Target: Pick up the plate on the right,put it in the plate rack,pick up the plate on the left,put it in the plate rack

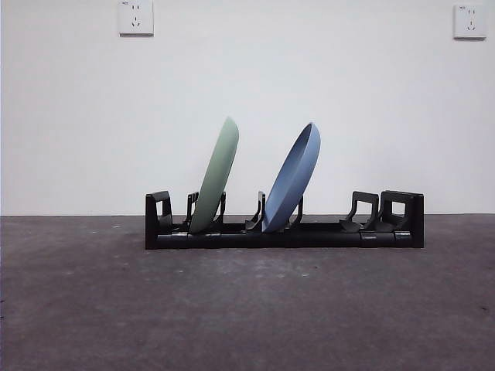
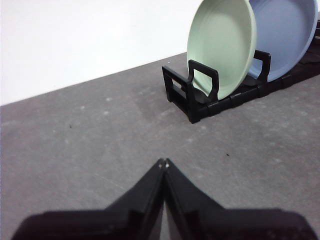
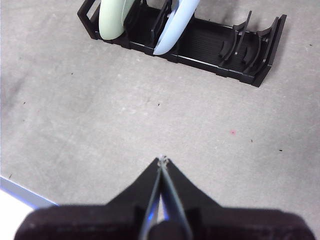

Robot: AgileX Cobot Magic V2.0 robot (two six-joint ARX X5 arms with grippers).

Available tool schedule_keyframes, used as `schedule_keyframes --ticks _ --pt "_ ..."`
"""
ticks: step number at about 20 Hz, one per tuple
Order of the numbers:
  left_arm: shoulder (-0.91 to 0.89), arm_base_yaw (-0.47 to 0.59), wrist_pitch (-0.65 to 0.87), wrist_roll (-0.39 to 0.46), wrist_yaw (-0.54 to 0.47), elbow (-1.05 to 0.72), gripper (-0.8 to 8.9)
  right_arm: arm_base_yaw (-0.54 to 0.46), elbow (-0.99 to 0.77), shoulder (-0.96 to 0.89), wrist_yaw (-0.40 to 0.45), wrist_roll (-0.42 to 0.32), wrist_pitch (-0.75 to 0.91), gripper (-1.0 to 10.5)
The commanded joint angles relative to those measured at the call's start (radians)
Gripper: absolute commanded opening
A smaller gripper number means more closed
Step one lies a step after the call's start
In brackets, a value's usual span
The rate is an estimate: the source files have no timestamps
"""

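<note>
Left claw (image 2: 163,162): jaws pressed together, tips touching, holding nothing, above bare desk (image 2: 90,140) well apart from the rack. Right claw (image 3: 162,160): likewise closed and empty, over the desk, facing the rack from a distance.

Plate rack (image 1: 285,232) stands across the desk. Green plate (image 1: 216,176) sits on edge in a slot near one end; blue plate (image 1: 292,179) in a slot near the middle. Both lean the same way against the dividers. Slots at the far end are vacant.

Judgement: both plates racked, task looks complete. Plates appear rigid, light, smooth-glazed, so likely slippery; if regripped, pinch the upper rim, clear of the dividers.
</note>
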Motion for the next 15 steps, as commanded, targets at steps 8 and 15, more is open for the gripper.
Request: schedule_keyframes --ticks 8,15 --pt "-0.001 0.007 0.016 -0.091 -0.003 -0.027 -0.04 0.0 -0.006 0.001 0.005 0.003 0.007 0.0" --pt "0.027 0.007 0.016 -0.091 -0.003 -0.027 -0.04 0.0 -0.006 0.001 0.005 0.003 0.007 0.0"
